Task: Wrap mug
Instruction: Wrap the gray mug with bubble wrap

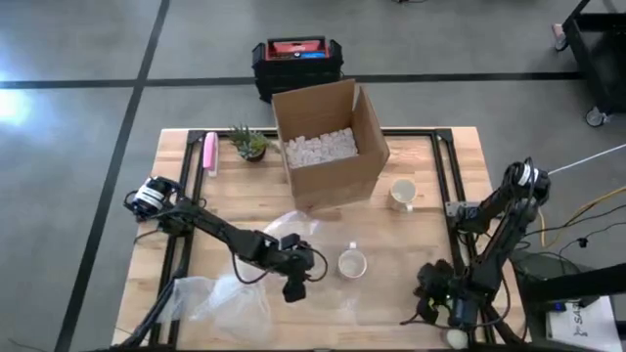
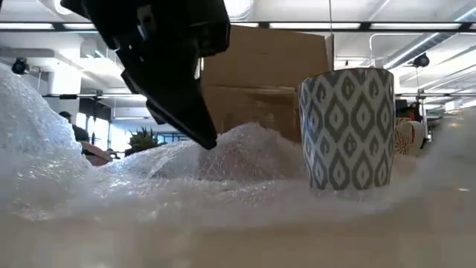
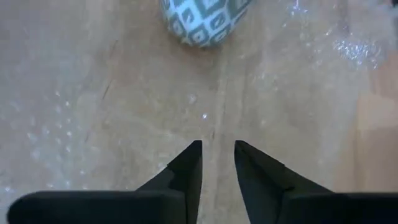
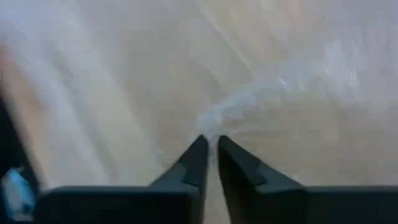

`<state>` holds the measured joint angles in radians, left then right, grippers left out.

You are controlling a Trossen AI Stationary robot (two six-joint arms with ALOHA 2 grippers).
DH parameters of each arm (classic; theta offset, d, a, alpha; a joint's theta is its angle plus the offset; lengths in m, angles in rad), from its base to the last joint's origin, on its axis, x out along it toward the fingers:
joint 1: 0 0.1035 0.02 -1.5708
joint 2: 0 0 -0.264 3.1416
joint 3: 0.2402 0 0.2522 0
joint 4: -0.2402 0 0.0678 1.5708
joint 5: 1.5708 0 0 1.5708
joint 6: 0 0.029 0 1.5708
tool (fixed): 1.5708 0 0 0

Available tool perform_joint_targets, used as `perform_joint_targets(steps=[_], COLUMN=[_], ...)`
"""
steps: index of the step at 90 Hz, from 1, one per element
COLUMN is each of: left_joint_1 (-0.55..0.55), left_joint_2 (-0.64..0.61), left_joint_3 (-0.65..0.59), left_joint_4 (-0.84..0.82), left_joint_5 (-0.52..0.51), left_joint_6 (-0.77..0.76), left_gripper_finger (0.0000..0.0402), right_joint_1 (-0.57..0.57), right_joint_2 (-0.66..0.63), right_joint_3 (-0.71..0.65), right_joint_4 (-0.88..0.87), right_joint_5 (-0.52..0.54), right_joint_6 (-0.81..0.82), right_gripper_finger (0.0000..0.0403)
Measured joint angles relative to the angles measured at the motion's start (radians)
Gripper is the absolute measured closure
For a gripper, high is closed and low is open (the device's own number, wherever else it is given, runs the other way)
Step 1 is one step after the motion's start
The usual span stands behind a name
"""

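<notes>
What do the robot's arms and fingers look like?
Both arms are dark, nearly black, built from jointed segments. The left arm has a round silver-and-black part at its base. The right arm shows pale fittings near its ends. Each gripper's fingers are black, flat and taper to points.

The high view looks straight down on the whole bench [image 1: 196,147]; the low view sits at bench level, close to the mug [image 2: 348,128] (shared with the left wrist view).
</notes>
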<state>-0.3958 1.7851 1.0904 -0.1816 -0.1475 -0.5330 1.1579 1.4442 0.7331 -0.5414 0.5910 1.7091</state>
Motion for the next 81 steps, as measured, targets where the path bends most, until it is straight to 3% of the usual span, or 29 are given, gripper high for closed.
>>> perform_joint_targets(steps=[15, 30, 39, 52, 67, 81], left_joint_1=[0.000, 0.000, 0.001, 0.001, 0.001, 0.032], left_joint_2=[0.000, 0.000, -0.006, -0.050, -0.067, -0.041], left_joint_3=[-0.001, -0.001, 0.014, 0.101, 0.215, 0.278], left_joint_4=[0.034, 0.043, 0.015, -0.078, -0.115, -0.069], left_joint_5=[-0.001, -0.001, 0.000, -0.005, -0.087, -0.105], left_joint_6=[0.016, 0.018, 0.026, 0.053, 0.162, 0.238], left_gripper_finger=[0.0328, 0.0327, 0.0327, 0.0327, 0.0327, 0.0327], right_joint_1=[-0.058, -0.182, -0.280, -0.428, -0.569, -0.603], right_joint_2=[-0.042, -0.050, -0.048, -0.025, 0.020, 0.031], right_joint_3=[0.065, 0.139, 0.171, 0.181, 0.179, 0.179], right_joint_4=[0.001, 0.007, 0.087, 0.246, 0.237, 0.245], right_joint_5=[0.308, 0.359, 0.308, 0.117, -0.016, -0.052], right_joint_6=[-0.298, -0.622, -0.848, -1.150, -1.209, -1.254], right_gripper_finger=[0.0395, 0.0400, 0.0402, 0.0402, 0.0403, 0.0403])
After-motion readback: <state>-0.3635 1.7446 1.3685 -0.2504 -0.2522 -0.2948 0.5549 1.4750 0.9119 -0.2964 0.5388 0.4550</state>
